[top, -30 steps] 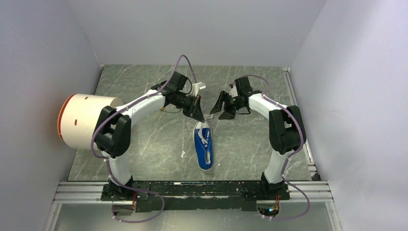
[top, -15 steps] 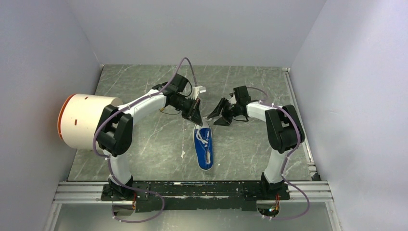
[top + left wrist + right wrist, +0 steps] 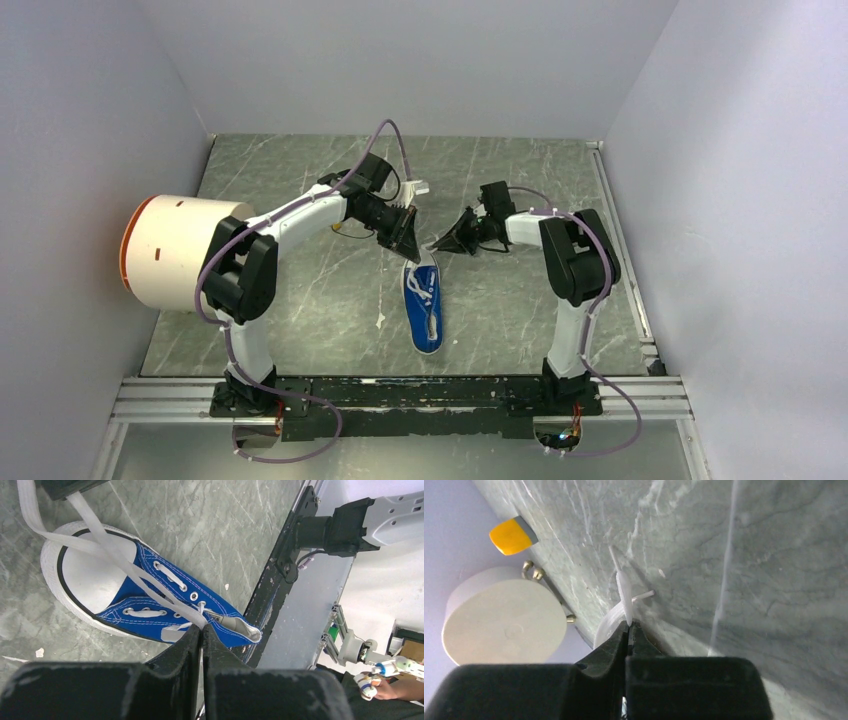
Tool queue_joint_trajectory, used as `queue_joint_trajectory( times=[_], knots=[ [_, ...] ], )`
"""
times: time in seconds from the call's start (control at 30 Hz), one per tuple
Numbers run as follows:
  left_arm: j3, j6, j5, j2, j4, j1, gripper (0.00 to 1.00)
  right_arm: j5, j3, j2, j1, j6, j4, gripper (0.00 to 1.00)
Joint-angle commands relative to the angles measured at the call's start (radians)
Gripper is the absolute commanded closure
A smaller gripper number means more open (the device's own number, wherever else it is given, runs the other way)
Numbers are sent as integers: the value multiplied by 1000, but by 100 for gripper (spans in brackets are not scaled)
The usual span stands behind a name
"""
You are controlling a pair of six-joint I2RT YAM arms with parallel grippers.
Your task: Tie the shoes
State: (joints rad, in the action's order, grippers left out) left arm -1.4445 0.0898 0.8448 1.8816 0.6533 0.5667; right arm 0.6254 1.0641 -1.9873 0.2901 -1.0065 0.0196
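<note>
The shoe (image 3: 425, 305), a small blue sneaker with a white toe cap, lies mid-table with its toe pointing away from the arm bases. In the left wrist view the shoe (image 3: 150, 597) shows its eyelets, and white laces (image 3: 107, 545) stretch taut across the toe cap. My left gripper (image 3: 409, 243) hovers just above the toe. Its jaws (image 3: 201, 630) are shut on a lace that comes off the top eyelets. My right gripper (image 3: 441, 244) sits right of the toe, shut with a white lace end (image 3: 624, 592) pinched at its tips (image 3: 628, 625).
A big white cylinder with an orange rim (image 3: 175, 250) stands at the left wall and also shows in the right wrist view (image 3: 504, 615). A small yellow block (image 3: 511, 535) lies beyond it. A metal rail (image 3: 400, 392) runs along the near edge. Walls close in three sides.
The right gripper swung left toward the shoe's toe and went from open to shut on a lace. The left gripper stayed by the toe, still pinching its lace.
</note>
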Motion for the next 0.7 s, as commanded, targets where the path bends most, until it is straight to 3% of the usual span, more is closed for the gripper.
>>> queue_joint_trajectory(
  times=[0.0,0.23,0.4,0.67],
  knots=[
    [-23,-30,-8,-18,9,4,87,-50,42,92,-15,97,99,100],
    [9,-37,-43,-49,-14,-7,56,-215,74,361,-43,475,581,100],
    [42,-7,-58,-72,-69,-39,36,-352,96,517,-43,608,706,100],
    [19,20,-158,-52,-67,-58,25,-701,197,687,-46,577,764,100]
  ],
)
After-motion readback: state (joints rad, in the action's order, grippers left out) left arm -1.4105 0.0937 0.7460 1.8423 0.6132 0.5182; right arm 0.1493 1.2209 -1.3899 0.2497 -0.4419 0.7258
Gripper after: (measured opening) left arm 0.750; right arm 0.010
